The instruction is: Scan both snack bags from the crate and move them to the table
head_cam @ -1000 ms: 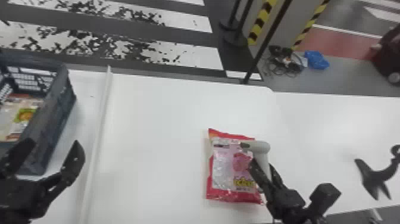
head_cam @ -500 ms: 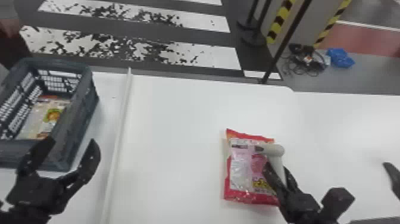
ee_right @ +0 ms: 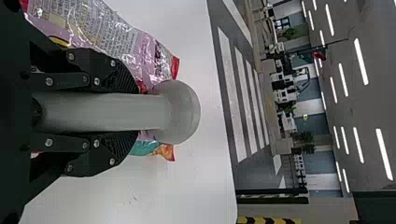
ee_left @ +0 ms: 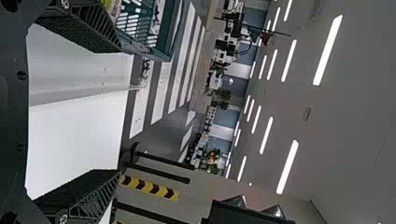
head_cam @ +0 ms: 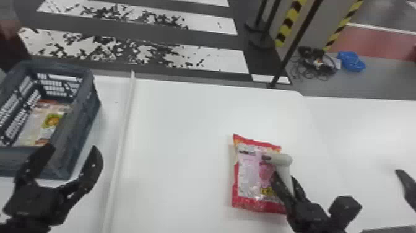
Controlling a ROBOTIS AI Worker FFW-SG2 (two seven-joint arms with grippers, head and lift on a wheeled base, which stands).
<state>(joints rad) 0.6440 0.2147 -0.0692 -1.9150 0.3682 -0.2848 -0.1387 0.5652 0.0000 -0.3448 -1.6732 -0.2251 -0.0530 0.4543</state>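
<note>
My right gripper (head_cam: 286,182) is shut on the handle of a grey scanner (head_cam: 281,159), whose head is over a red and pink snack bag (head_cam: 252,173) on the white table. In the right wrist view the gripper (ee_right: 128,112) clamps the scanner (ee_right: 112,112) from both sides, with the bag (ee_right: 116,39) behind it. A second snack bag (head_cam: 46,124) lies flat inside the dark crate (head_cam: 77,136) at the left. Beside the crate's near right corner my left gripper (head_cam: 72,155) stands open with nothing between its fingers; in the left wrist view the gripper (ee_left: 77,121) has its fingers wide apart.
A thin white raised strip (head_cam: 120,148) runs across the table (head_cam: 182,124) between crate and red bag. A black curved object (head_cam: 407,186) is at the right edge. Beyond the table, black posts and a blue bag (head_cam: 351,61) stand or lie on the floor.
The head view has turned left, so table, crate and red bag sit farther right in it. Both grippers keep their states, and the scanner stays over the red bag.
</note>
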